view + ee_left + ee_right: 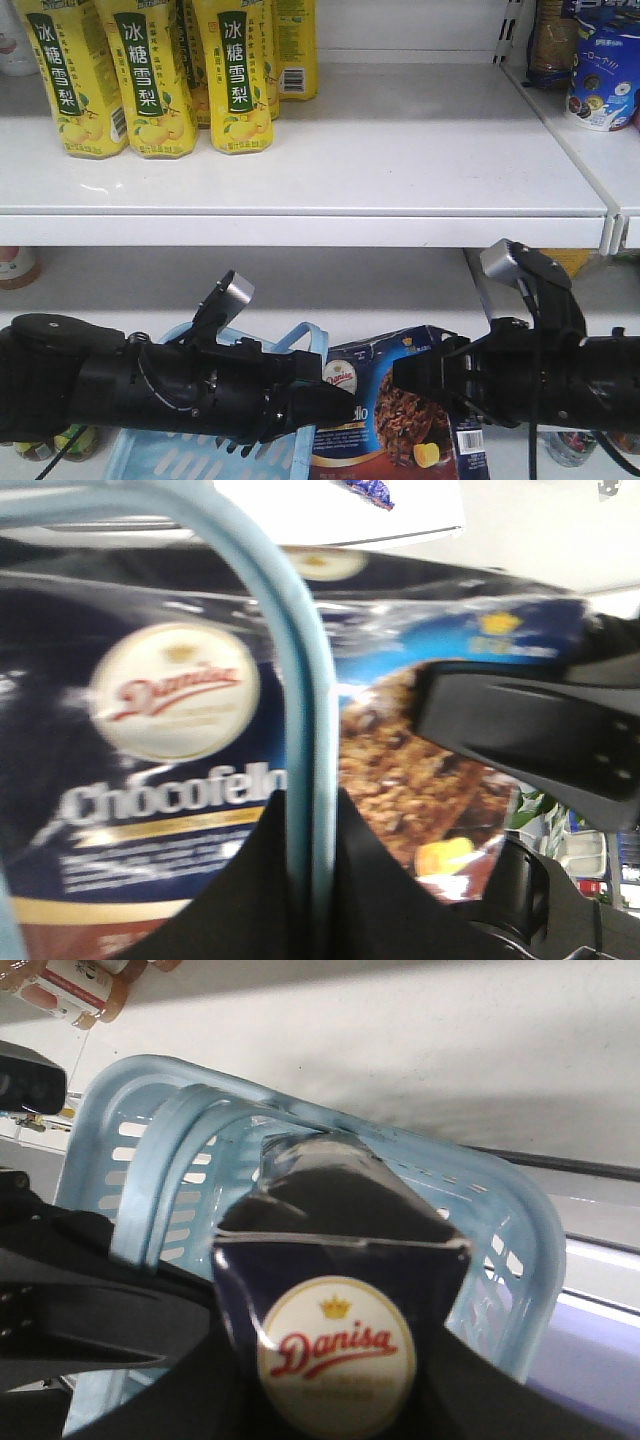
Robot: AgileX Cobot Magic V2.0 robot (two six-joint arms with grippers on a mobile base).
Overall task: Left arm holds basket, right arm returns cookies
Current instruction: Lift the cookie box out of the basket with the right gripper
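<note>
Nearest to the front camera, the left arm (150,390) reaches in from the left above the basket (140,455). It lies along the basket's top, with its black camera block tilted up. The left gripper (335,400) sits at the basket's right end, where the pale blue loop handle (305,345) rises. In the left wrist view the handle (300,680) runs down between the black fingers (380,900), which are pressed in on it from both sides. Just to the right of the basket, touching or nearly touching its handle, the cookies (390,420) stand upright with the picture side to the front. The frames do not show whether the carton's foot is inside the basket or past its rim. The right arm (560,380) comes in from the side opposite the basket. The right gripper (420,375) is at the carton's upper right part, facing the basket. In the right wrist view the carton (335,1350) fills the gap between the dark fingers, which pinch it, and the basket's slotted wall (500,1220) curves behind it. Behind and above the basket runs a white shelf (300,170). On it, up and slightly left of the basket, stand yellow bottles (150,80) with green labels. Far to the upper right of the basket sits a round cookie package (600,80) in blue and white.
</note>
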